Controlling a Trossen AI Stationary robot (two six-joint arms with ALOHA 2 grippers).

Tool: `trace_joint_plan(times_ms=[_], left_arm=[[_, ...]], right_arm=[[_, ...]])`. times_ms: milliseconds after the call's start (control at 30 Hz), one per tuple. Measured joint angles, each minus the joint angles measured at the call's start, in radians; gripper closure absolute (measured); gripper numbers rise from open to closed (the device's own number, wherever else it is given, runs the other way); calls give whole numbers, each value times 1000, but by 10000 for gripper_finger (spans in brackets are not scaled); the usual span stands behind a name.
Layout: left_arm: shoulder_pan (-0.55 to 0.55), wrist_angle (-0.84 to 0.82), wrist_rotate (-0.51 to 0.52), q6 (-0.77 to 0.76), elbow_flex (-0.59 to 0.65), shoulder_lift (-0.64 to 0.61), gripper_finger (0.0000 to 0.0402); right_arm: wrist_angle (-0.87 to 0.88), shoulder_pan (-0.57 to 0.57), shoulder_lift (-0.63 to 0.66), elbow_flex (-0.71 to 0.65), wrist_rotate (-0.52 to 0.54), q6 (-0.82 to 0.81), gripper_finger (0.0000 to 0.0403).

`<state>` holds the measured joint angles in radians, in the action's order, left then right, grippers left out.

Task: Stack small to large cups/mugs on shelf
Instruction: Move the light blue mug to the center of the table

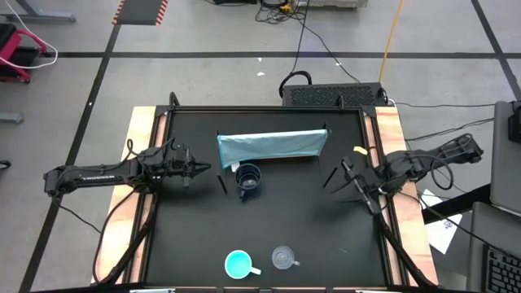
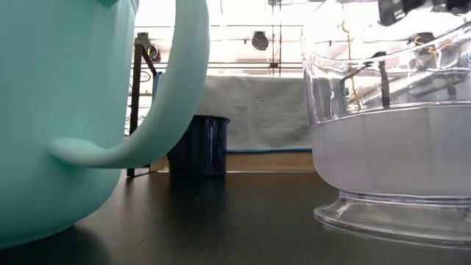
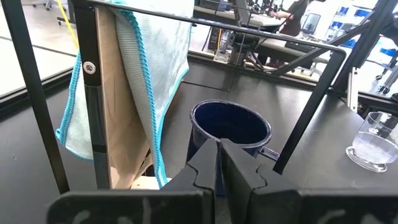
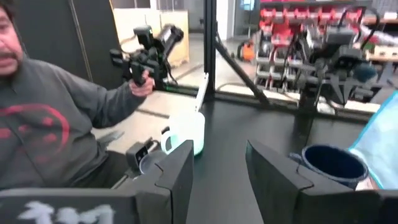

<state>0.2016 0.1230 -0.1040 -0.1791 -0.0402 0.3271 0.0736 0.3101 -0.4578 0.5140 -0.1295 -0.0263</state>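
Navy mug (image 1: 248, 181): rigid, light, glossy; grip rim wall. Left gripper (image 1: 198, 169) clenched, empty; right gripper (image 1: 340, 181) released.

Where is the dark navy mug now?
In the high view, the dark navy mug stands mid-table, just in front of the shelf, between both arms.

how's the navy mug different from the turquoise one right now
The navy mug is dark, almost black-blue; the turquoise mug is bright and pale inside. The navy mug stands mid-table right in front of the shelf, while the turquoise mug sits at the table's opposite edge beside the clear mug. The navy mug looks somewhat larger. Both stand upright, open end up, each with one handle, and neither is held by a claw.
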Motion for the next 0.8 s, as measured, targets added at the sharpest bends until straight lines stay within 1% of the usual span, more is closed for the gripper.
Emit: trace_joint_plan(times_ms=[200, 367, 533, 800], left_arm=[[0, 0, 0, 0, 0, 0, 380], [0, 0, 0, 0, 0, 0, 380], [0, 0, 0, 0, 0, 0, 380], [0, 0, 0, 0, 0, 0, 380]], right_arm=[[-14, 0, 64, -56, 2, -25, 267], [-56, 0, 83, -111, 2, -33, 287], [-58, 1, 102, -153, 2, -30, 306], [-54, 1, 142, -175, -2, -14, 326]])
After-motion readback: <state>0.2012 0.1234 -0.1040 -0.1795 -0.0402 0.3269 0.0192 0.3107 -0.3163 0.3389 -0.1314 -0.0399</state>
